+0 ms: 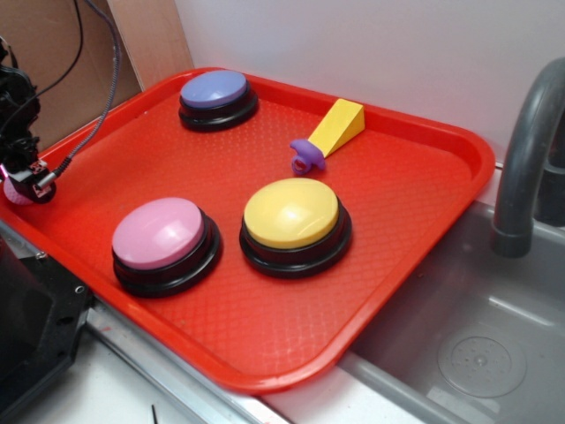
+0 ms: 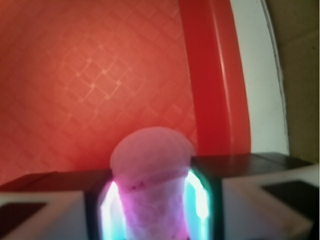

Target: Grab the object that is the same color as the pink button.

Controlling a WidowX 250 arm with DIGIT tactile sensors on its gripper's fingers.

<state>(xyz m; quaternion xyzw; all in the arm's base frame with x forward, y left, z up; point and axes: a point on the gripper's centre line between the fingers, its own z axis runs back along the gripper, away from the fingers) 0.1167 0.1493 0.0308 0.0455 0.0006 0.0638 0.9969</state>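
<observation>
The gripper (image 2: 152,205) is clamping the pink ball (image 2: 152,175) between its fingers, holding it at the left edge of the red tray (image 1: 397,291). The pink button (image 1: 161,233) is sitting nearby on the tray.

The robot arm (image 1: 16,106) is black, built of blocky, angular parts, and only its end shows at the left edge of the exterior view. A dark braided cable (image 1: 97,97) runs down to it from above, beside a thinner black wire (image 1: 78,40). Small white and red details sit near the tip. In the wrist view the jaws are black with pale grey faces, and their inner edges glow white, green and magenta.
</observation>
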